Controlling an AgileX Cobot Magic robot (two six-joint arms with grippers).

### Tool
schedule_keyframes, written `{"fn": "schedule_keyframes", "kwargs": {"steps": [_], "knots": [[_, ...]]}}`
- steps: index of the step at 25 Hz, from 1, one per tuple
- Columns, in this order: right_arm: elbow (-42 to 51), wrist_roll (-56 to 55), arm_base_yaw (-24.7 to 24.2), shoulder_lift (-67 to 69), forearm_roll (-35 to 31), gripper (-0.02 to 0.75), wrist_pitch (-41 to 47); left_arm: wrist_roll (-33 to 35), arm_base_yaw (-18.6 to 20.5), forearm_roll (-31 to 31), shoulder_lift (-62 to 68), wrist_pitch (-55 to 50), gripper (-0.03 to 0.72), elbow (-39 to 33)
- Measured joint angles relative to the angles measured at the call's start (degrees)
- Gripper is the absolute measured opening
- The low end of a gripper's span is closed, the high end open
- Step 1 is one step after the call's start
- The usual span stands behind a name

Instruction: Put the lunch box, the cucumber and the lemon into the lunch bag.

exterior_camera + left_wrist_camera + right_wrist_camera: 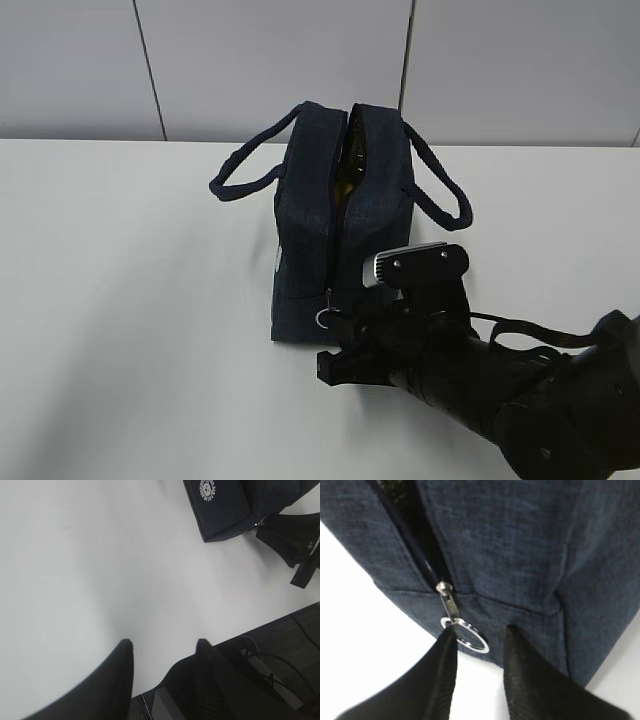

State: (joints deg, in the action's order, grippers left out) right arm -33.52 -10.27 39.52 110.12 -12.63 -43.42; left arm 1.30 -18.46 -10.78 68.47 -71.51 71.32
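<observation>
The dark navy lunch bag (310,220) stands mid-table, its top zipper open along its length. Through the gap shows a dark olive-green patch (350,160); I cannot tell which thing it is. The lunch box, the cucumber and the lemon are otherwise hidden. My right gripper (480,630) is open at the bag's near lower end. The metal ring pull (470,636) hangs between its fingertips, against the left finger (445,655). In the exterior view this gripper (335,345) sits right below the ring (324,318). My left gripper (164,642) is open and empty over the table's edge.
The bag's two loop handles (240,175) (440,195) droop to either side. White table (120,300) stretches to the left. The left wrist view shows the bag's corner with its white logo (208,490) and dark equipment past the table edge (260,675).
</observation>
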Motion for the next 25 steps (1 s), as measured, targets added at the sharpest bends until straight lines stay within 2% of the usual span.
{"fn": "schedule_keyframes", "kwargs": {"steps": [10,17,25], "knots": [[0.0,2.4,0.0,0.0,0.2,0.243,-0.1,0.0,0.0,-0.1,0.0,0.0,0.275,0.0],[0.0,5.0,0.0,0.0,11.0,0.243,-0.1,0.0,0.0,-0.1,0.0,0.0,0.275,0.0],[0.0,5.3,0.0,0.0,10.4,0.243,-1.1,0.0,0.0,-0.1,0.0,0.0,0.275,0.0]]}}
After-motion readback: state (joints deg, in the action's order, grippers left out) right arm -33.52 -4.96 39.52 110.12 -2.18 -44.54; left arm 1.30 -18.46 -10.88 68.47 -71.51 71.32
